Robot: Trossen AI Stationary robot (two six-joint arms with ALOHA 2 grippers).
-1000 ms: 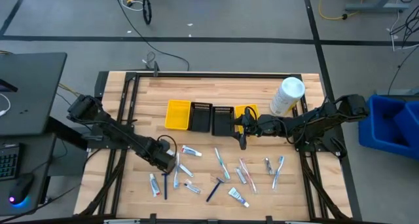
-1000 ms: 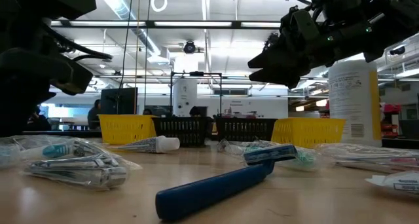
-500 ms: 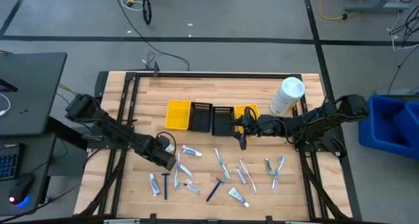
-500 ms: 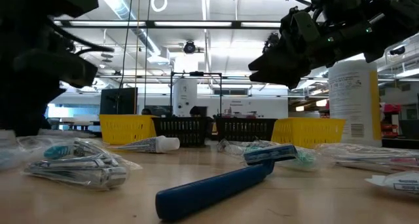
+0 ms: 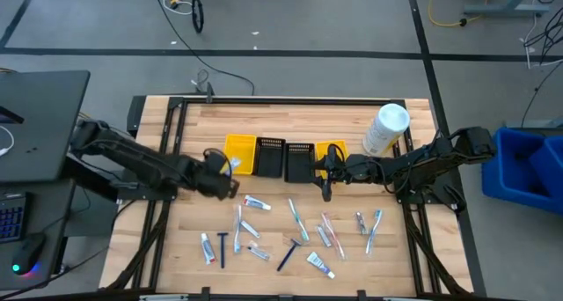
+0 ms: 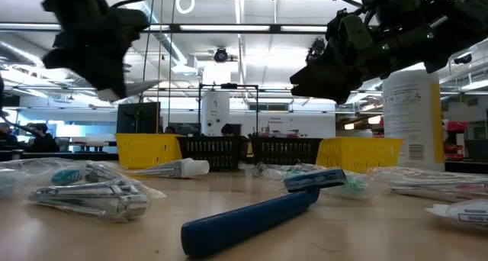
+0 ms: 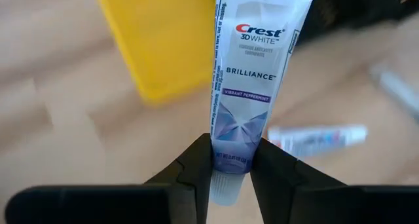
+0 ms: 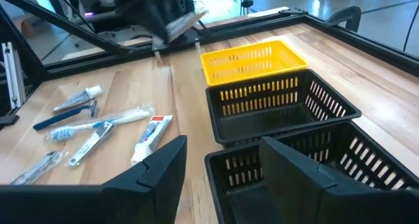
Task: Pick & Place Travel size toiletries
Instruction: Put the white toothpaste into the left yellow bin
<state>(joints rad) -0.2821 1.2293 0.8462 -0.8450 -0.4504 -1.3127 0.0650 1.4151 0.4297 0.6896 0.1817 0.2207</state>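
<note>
Left pincer (image 7: 231, 164) clamps a toothpaste tube (image 7: 252, 80) by the yellow basket (image 5: 238, 153); right pincer (image 5: 326, 192) hangs empty, fingers apart, above the black baskets (image 8: 281, 106).

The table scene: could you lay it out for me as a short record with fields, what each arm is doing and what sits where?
left gripper: shut on a toothpaste tube, carried near the left yellow basket
right gripper: open, empty, over the black baskets
baskets: four in a row, yellow at the ends, black between
loose toiletries: scattered on the table's near half
large white bottle: upright, far right corner
</note>
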